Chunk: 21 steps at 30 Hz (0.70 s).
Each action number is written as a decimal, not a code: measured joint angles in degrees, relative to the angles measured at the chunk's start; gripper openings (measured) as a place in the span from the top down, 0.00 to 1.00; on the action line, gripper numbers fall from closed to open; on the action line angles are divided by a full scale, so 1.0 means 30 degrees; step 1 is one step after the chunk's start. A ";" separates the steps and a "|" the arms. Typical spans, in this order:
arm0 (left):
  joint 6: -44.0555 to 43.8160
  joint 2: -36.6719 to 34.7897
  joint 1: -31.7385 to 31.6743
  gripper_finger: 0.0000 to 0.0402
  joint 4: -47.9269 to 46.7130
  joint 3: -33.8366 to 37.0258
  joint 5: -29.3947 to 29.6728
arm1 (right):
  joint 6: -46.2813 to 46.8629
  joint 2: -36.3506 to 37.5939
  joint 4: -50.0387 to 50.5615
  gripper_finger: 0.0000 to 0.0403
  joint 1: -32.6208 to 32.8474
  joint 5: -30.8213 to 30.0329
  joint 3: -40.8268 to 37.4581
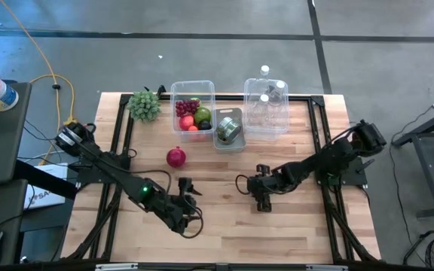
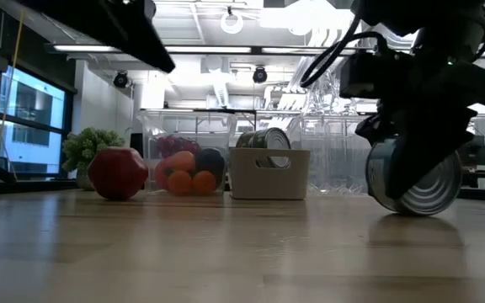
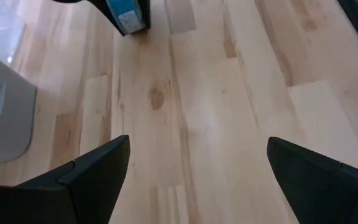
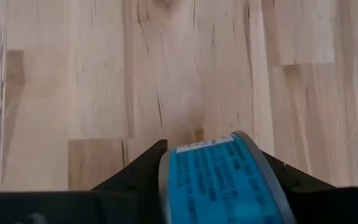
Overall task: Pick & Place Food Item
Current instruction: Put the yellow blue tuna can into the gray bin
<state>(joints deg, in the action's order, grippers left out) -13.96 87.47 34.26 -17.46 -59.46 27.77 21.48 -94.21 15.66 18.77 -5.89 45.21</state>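
Note:
My right gripper (image 1: 262,197) is near the table's middle, shut on a tin can with a blue label (image 4: 219,177). The low view shows that can (image 2: 415,181) on its side, close above the wood or on it; I cannot tell which. My left gripper (image 1: 187,188) is open and holds nothing, hovering left of the can over bare wood, its fingers (image 3: 92,171) spread wide. A red pomegranate (image 1: 175,156) sits on the table left of centre. My right gripper pinches the can's two flat ends between its two fingers, one on each side of the blue label. It comes at the can from above. The can's flat end (image 2: 419,185) faces the table's near edge.
Along the far edge stand a clear bin of fruit (image 1: 193,105), a grey bin (image 1: 229,129) with another can in it, a clear bin of bottles (image 1: 266,109) and a green plant (image 1: 145,105). Bare wood stretches along the near half of the table (image 1: 224,233).

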 joint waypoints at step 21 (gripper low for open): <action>0.0474 0.0280 -0.0073 0.08 0.0460 0.0000 -0.0234 | -0.1414 -0.0210 -0.3542 0.66 -0.1680 0.3174 -0.0064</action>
<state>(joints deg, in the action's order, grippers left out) -12.54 88.31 34.04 -16.08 -59.46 27.07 17.24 -94.84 5.03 13.73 3.63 45.02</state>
